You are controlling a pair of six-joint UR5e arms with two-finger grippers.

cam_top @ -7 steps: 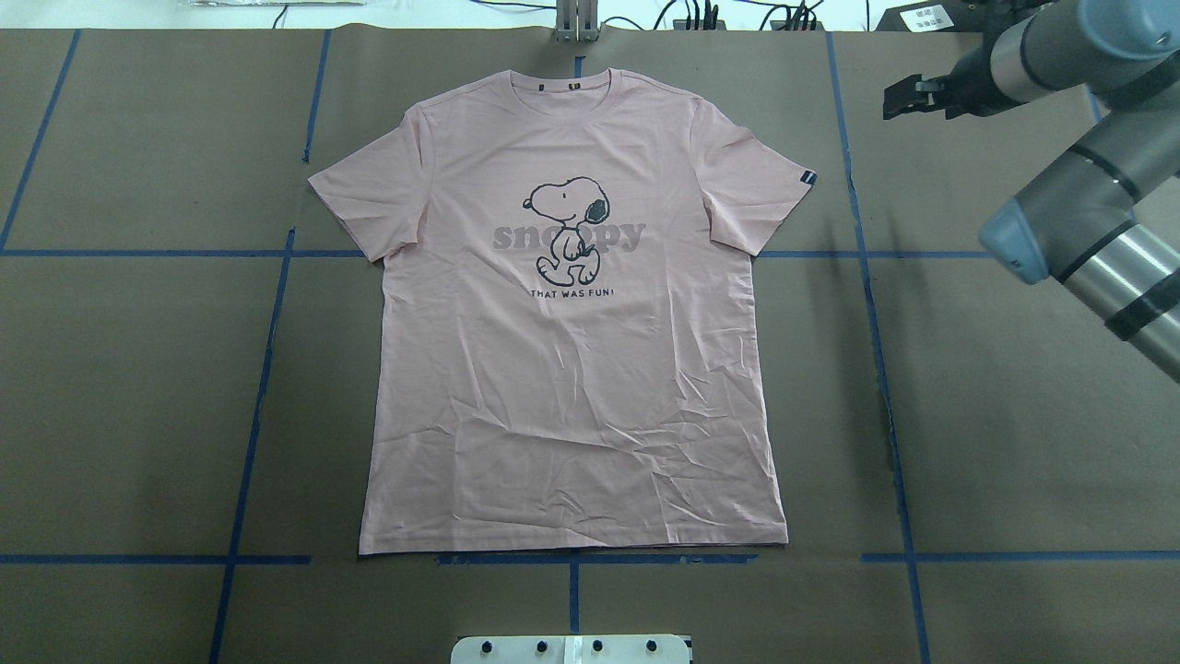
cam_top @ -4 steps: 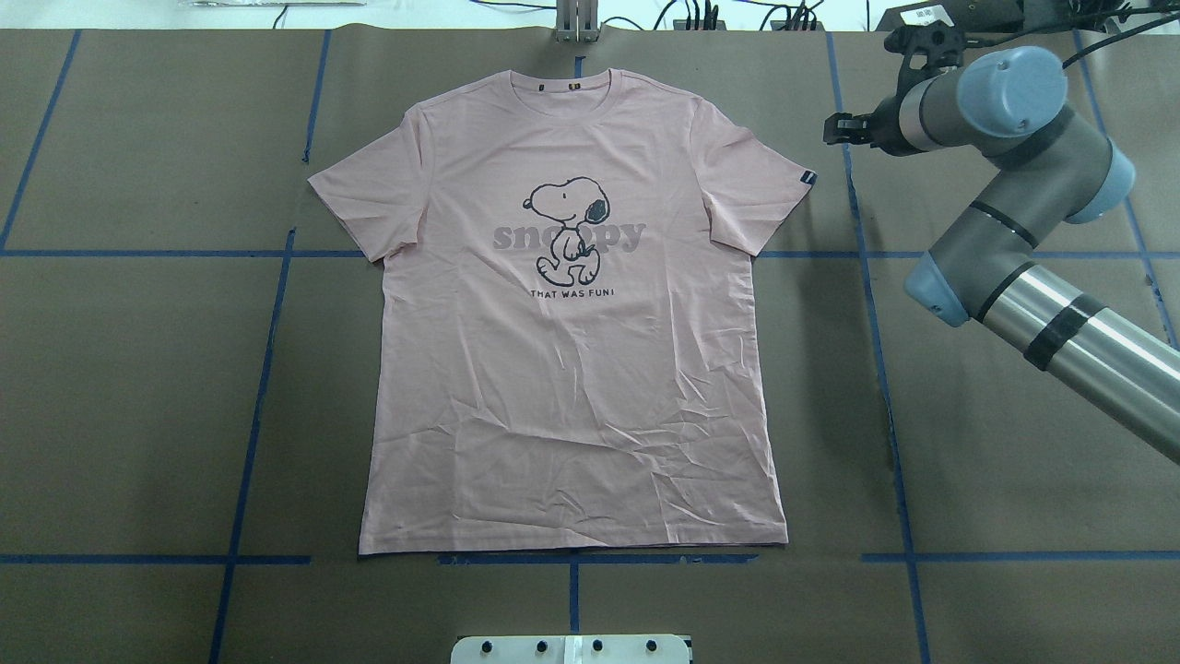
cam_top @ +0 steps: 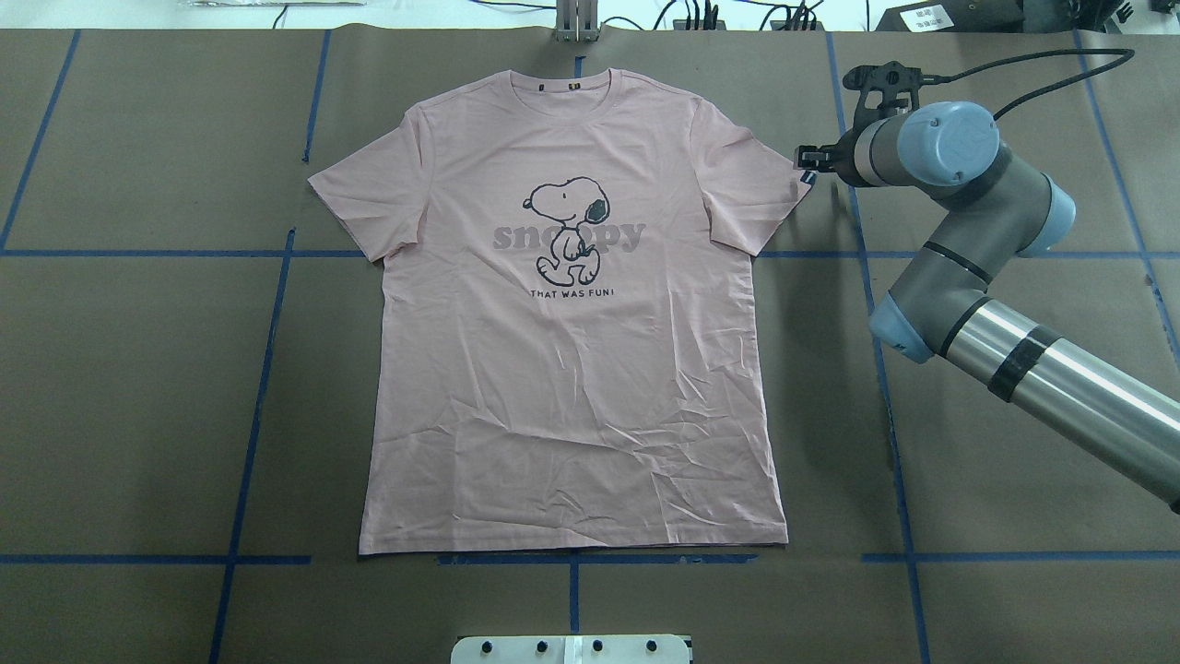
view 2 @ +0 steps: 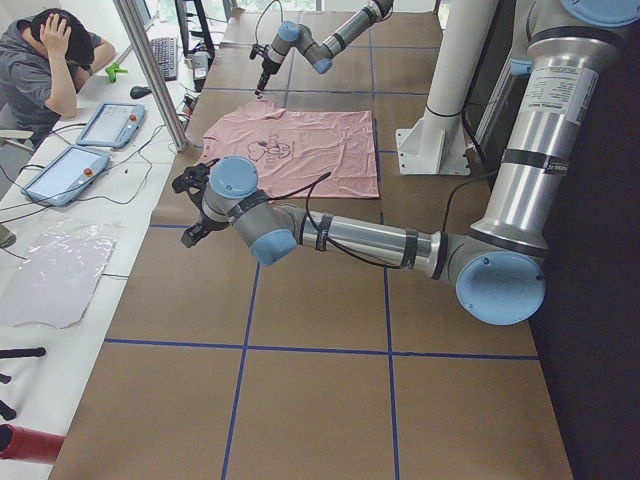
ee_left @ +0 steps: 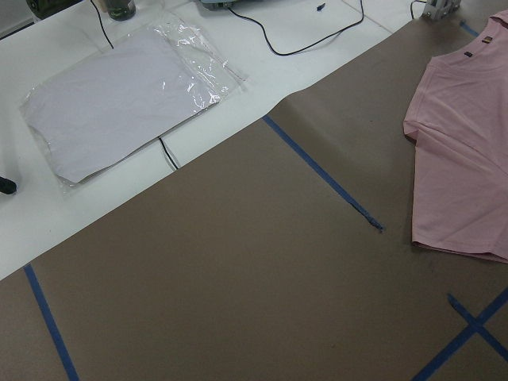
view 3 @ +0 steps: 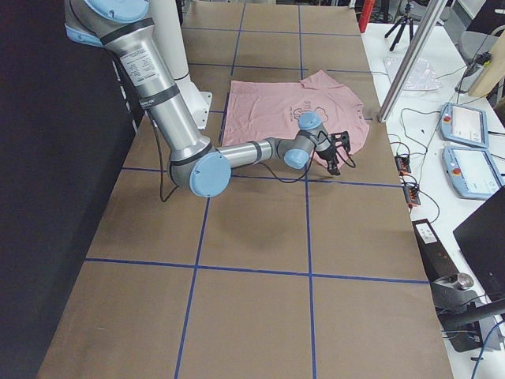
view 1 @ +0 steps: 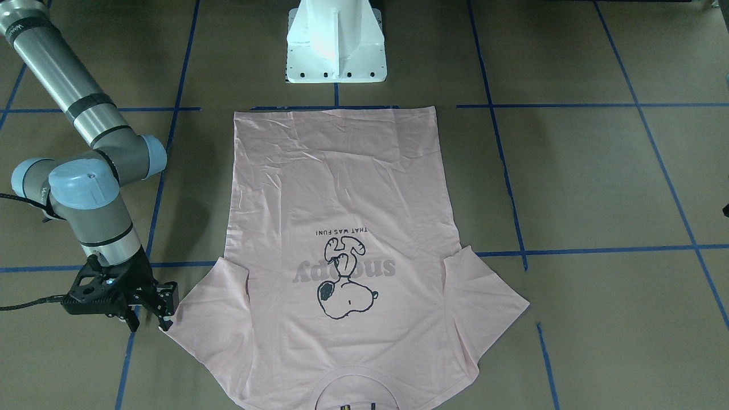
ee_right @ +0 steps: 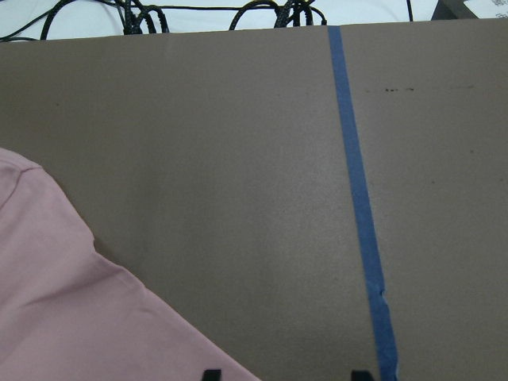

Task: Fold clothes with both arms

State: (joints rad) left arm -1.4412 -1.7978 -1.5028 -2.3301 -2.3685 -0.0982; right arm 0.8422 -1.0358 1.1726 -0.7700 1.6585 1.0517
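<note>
The pale pink Snoopy T-shirt [cam_top: 572, 387] lies flat and print-up on the brown table, collar at the far edge. It also shows in the front-facing view [view 1: 342, 188] and the right wrist view [ee_right: 63, 317]. My right gripper [cam_top: 808, 162] hovers at the tip of the shirt's right sleeve, by the dark tag. It is open and empty in the front-facing view [view 1: 149, 322], with the sleeve edge beside its fingertips [ee_right: 211, 373]. My left gripper [view 2: 190, 205] shows only in the exterior left view, off the shirt's left side; it is empty, but I cannot tell whether it is open.
The white pedestal [view 1: 336, 45] stands at the shirt's hem side. Blue tape lines [cam_top: 267, 350] cross the table. A plastic bag [ee_left: 127, 95], cables and tablets [view 2: 100, 125] lie on the white bench beyond the far edge, where an operator [view 2: 50, 60] sits.
My right arm has swung in from the right edge. Its gripper has moved left and down to the tip of the shirt's right sleeve. The shirt has not moved.
</note>
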